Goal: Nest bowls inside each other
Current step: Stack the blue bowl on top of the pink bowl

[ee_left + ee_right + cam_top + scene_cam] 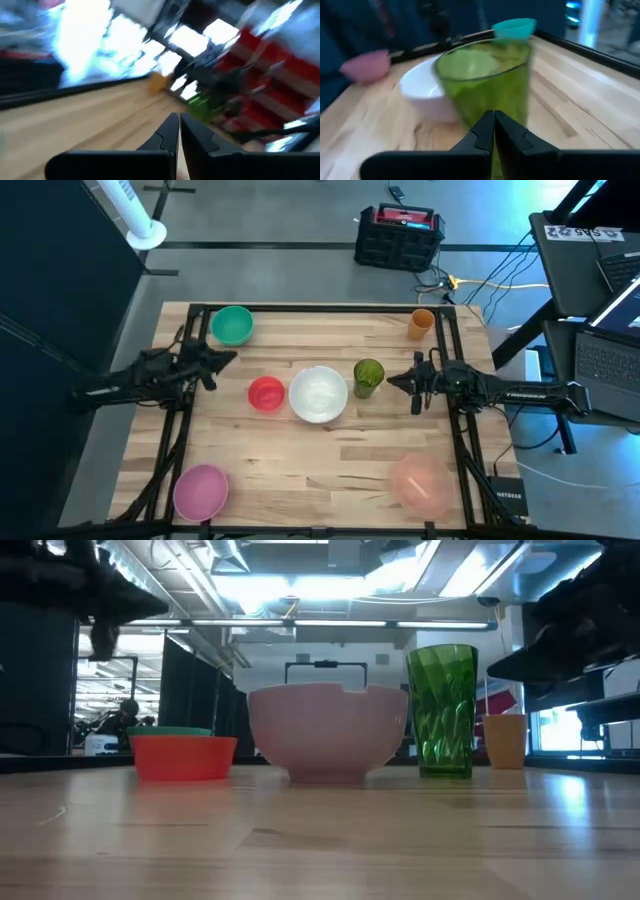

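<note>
The bowls sit apart on the desk [330,450]: white bowl [318,394] central, red bowl [266,394] beside it. Left gripper [228,359] and right gripper [391,382] flank them, both closed, empty.

The left end effector [226,360] is closed and holds nothing. Just behind it stands the teal bowl [232,326], and the red bowl [266,394] lies near it, toward the middle of the desk [300,465]. The white bowl [318,394] sits just to the right of the red one. The right end effector [392,382] is also closed, its tip just beside the green cup [368,376]. The orange cup [421,323] stands behind this end effector. The magenta bowl [201,491] and the salmon bowl [422,483] sit well apart from both, at the near corners.
</note>
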Available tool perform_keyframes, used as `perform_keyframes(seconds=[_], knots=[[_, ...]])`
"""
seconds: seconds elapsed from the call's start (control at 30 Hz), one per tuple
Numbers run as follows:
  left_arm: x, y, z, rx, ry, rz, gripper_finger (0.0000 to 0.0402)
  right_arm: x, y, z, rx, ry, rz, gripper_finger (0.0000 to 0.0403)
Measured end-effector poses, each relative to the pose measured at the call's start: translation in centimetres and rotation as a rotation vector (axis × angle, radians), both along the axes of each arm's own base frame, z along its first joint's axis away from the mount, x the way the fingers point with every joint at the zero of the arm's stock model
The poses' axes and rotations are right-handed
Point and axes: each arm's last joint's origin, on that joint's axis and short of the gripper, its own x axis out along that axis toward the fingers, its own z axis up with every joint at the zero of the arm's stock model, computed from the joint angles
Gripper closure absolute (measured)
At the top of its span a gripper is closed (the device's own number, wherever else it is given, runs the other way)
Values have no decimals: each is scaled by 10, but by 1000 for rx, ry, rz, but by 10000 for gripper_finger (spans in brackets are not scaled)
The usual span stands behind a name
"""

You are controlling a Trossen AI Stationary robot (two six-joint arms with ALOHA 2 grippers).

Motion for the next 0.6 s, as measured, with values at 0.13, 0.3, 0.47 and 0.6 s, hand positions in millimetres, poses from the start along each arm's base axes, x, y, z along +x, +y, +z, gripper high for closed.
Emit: perform_keyframes(seconds=[0.13,0.3,0.47,0.6], knots=[[2,5,32,-36,96,116,402,0,-3,7,85,-37,-108,403],[29,18,79,-21,425,166,402,0,-4,11,137,-60,-174,403],[55,34,98,-3,654,175,400,-1,-4,9,167,-46,-182,403],[60,45,96,-3,784,126,374,-1,-4,7,196,-26,-188,403]])
